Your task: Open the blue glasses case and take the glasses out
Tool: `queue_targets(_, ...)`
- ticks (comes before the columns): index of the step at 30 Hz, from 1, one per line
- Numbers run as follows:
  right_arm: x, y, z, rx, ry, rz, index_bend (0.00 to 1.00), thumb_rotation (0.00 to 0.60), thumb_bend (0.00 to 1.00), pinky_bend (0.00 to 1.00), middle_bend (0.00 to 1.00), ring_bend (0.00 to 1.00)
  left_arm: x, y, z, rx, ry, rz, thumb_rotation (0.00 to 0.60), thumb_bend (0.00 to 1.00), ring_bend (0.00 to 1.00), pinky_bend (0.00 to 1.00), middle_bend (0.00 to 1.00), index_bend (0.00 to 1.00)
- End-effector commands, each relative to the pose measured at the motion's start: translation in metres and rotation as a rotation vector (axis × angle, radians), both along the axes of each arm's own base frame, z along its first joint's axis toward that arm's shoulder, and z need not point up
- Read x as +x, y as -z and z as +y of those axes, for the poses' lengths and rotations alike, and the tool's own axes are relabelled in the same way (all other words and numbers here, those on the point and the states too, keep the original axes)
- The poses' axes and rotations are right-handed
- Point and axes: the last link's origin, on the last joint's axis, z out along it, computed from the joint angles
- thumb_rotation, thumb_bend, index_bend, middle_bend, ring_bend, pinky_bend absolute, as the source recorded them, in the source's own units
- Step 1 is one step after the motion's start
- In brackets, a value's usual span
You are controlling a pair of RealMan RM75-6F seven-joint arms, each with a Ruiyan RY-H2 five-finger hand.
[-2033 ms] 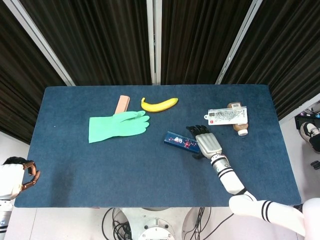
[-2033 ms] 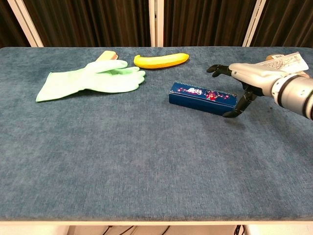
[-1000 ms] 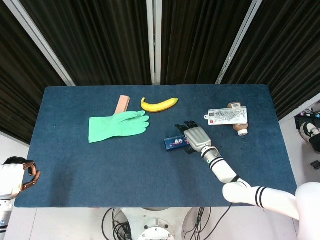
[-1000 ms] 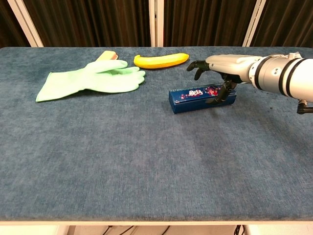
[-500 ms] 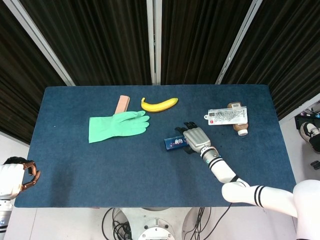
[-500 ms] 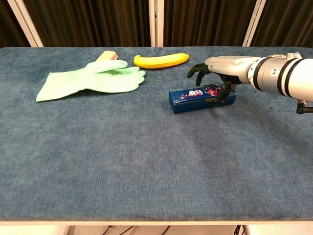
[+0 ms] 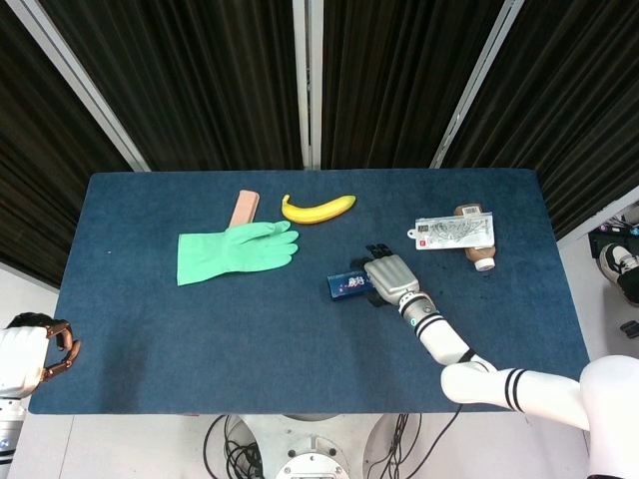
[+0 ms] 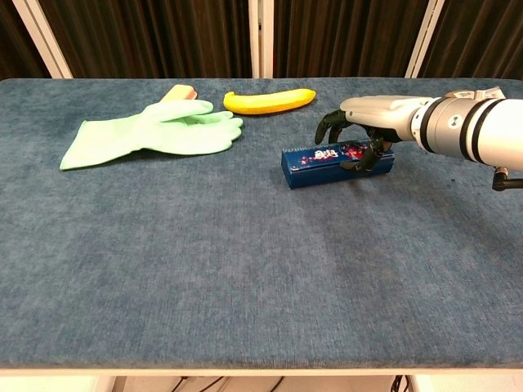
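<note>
The blue glasses case lies closed on the dark blue table, right of centre. My right hand rests over its right half. The fingers curl down its far side and the thumb presses the near side, so the hand grips the case. No glasses show. My left hand hangs off the table's front left corner, holding nothing, its fingers loosely curved.
A green rubber glove lies left of the case. A banana and a pink block lie behind it. A brown bottle with a white packet lies at the back right.
My right hand moved left from the case's right end onto it, turning the case a little, and its fingers have curled down around it. The left hand has not moved.
</note>
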Motion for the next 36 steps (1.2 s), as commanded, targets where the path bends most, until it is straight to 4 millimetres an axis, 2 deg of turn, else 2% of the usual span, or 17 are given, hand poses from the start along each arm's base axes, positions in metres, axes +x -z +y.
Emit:
queue_targets(1, -0.001, 0.0, 0.001, 0.002, -0.002, 0.006, 0.31, 0.6, 0.47, 0.0, 0.34, 0.01, 0.0, 0.0, 0.0, -0.001, 0.0, -0.001, 0.6, 0.37, 0.43, 0.34, 0.67, 0.66)
queue_targets(8, -0.005, -0.007, 0.01, 0.018, -0.02, 0.032, 0.39, 0.6, 0.54, 0.0, 0.41, 0.06, 0.0, 0.0, 0.0, -0.001, 0.0, -0.003, 0.6, 0.37, 0.43, 0.34, 0.67, 0.66)
queue_targets(14, -0.013, -0.026, 0.025, 0.06, 0.004, 0.048, 0.42, 0.6, 0.6, 0.0, 0.43, 0.09, 0.0, 0.0, 0.0, -0.002, 0.001, -0.001, 0.6, 0.37, 0.43, 0.34, 0.67, 0.66)
queue_targets(19, -0.009, -0.03, 0.019, 0.049, 0.018, 0.039, 0.42, 0.6, 0.6, 0.0, 0.43, 0.09, 0.0, 0.0, 0.0, -0.001, 0.001, 0.003, 0.6, 0.37, 0.43, 0.34, 0.67, 0.66)
queue_targets(21, -0.005, -0.026, 0.013, 0.034, 0.016, 0.035, 0.39, 0.6, 0.54, 0.0, 0.41, 0.09, 0.0, 0.0, 0.0, 0.0, 0.0, 0.004, 0.6, 0.37, 0.43, 0.34, 0.67, 0.66)
queue_targets(23, -0.002, -0.021, 0.007, 0.018, 0.009, 0.034, 0.31, 0.6, 0.5, 0.0, 0.37, 0.09, 0.0, 0.0, 0.0, 0.001, -0.001, 0.006, 0.6, 0.37, 0.43, 0.34, 0.67, 0.66)
queue_targets(25, 0.001, -0.015, 0.001, -0.002, 0.0, 0.032, 0.16, 0.6, 0.48, 0.0, 0.28, 0.06, 0.0, 0.0, 0.0, 0.001, -0.002, 0.007, 0.6, 0.37, 0.43, 0.34, 0.67, 0.66)
queue_targets(28, 0.005, -0.01, -0.005, -0.034, -0.016, 0.035, 0.01, 0.6, 0.47, 0.0, 0.13, 0.0, 0.0, 0.0, 0.0, 0.001, -0.002, 0.006, 0.6, 0.37, 0.43, 0.34, 0.67, 0.66)
queue_targets(32, 0.006, -0.017, -0.005, -0.093, -0.046, 0.019, 0.0, 0.6, 0.46, 0.0, 0.06, 0.0, 0.0, 0.0, 0.0, 0.001, -0.002, 0.002, 0.6, 0.37, 0.43, 0.34, 0.67, 0.66)
queue_targets(36, -0.007, -0.035, 0.01, -0.11, -0.064, 0.013, 0.0, 0.6, 0.46, 0.0, 0.06, 0.0, 0.0, 0.0, 0.0, 0.0, -0.001, -0.002, 0.6, 0.37, 0.43, 0.34, 0.67, 0.66)
